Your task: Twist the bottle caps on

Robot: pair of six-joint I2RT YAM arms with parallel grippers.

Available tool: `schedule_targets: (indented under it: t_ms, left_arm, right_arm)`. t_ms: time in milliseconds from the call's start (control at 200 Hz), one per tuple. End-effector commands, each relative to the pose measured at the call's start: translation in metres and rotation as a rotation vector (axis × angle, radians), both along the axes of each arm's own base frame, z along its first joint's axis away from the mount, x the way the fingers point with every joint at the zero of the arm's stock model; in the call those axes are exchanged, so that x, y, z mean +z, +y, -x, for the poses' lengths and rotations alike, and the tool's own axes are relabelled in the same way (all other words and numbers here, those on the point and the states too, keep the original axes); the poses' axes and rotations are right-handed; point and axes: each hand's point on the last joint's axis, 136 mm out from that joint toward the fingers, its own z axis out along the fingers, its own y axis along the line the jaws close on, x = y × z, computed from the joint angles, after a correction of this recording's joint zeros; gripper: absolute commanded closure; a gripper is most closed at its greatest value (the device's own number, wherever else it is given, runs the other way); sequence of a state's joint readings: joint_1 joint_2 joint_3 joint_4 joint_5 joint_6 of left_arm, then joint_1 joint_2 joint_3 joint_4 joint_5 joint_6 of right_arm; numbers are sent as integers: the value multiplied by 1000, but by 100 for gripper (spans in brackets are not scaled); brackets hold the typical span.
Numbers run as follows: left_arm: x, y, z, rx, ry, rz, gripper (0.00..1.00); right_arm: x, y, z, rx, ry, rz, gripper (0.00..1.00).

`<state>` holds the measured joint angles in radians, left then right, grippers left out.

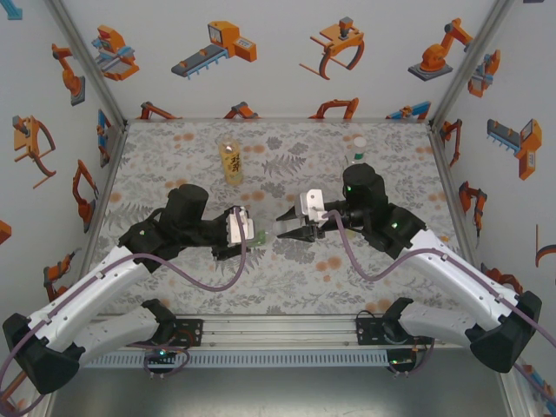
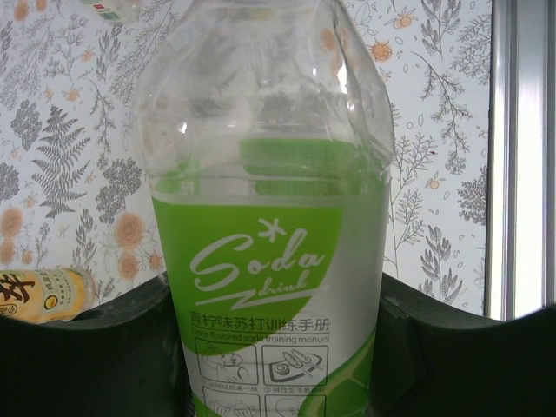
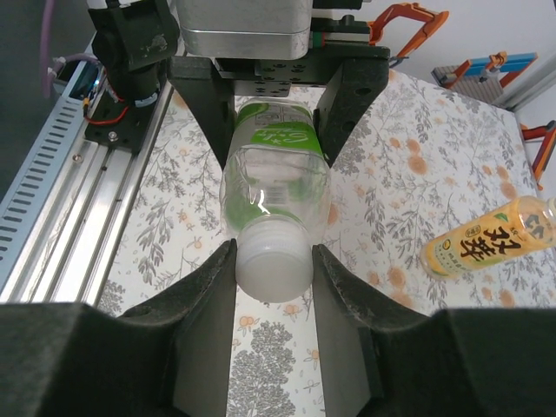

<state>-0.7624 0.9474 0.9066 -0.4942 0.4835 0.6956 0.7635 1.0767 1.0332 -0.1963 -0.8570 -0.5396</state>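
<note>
Left end effector (image 1: 250,233): closed on the body of the soda bottle (image 2: 269,261), holding it sideways above the tabletop (image 1: 287,287) with the neck pointing at the other arm.
Right end effector (image 3: 274,259): fingers drawn in against both sides of the cap (image 3: 274,276). It looks gripped, and I can make out no gap.
Cap: sits on the mouth of the soda bottle, between the two arms near the middle of the tabletop. The ridged neck shows just behind it, so it is probably not fully down.
Step in hand: most likely turning this cap onto the threads while the left arm steadies the bottle.
Done: nothing I can confirm as finished.
Left: tighten this cap, then deal with the other two bottles.
Amber bottle (image 1: 231,163): upright at the back, left of centre, well apart from both arms. I see no cap on it from above.
Green bottle (image 1: 356,160): back right, just behind the right arm and partly hidden.
Second cap (image 1: 359,142): whitish, at the top of the green bottle. I cannot tell whether it is screwed on, loose, or lying behind.
In the way: nothing stands between the fingers and the cap. The right arm is near the green bottle and could knock it on a wide swing.
Risk: the soda bottle's clear wall looks thin and dented, so a hard squeeze may deform it, and a tilted cap may cross-thread.
</note>
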Motion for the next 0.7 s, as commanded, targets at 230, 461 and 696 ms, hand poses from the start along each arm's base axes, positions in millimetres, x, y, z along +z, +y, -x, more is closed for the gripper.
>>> schedule_targets:
  t_ms: [230, 461, 696]
  left_arm:
    - [9, 3, 2, -4, -29, 16, 100]
    - [9, 3, -2, 15, -33, 11, 100]
    - [10, 5, -14, 75, -55, 9, 100]
  right_arm:
    - [7, 3, -2, -75, 212, -14, 90]
    - [4, 9, -20, -234, 507, -49, 100]
    - [-2, 2, -43, -459, 860, -160, 100]
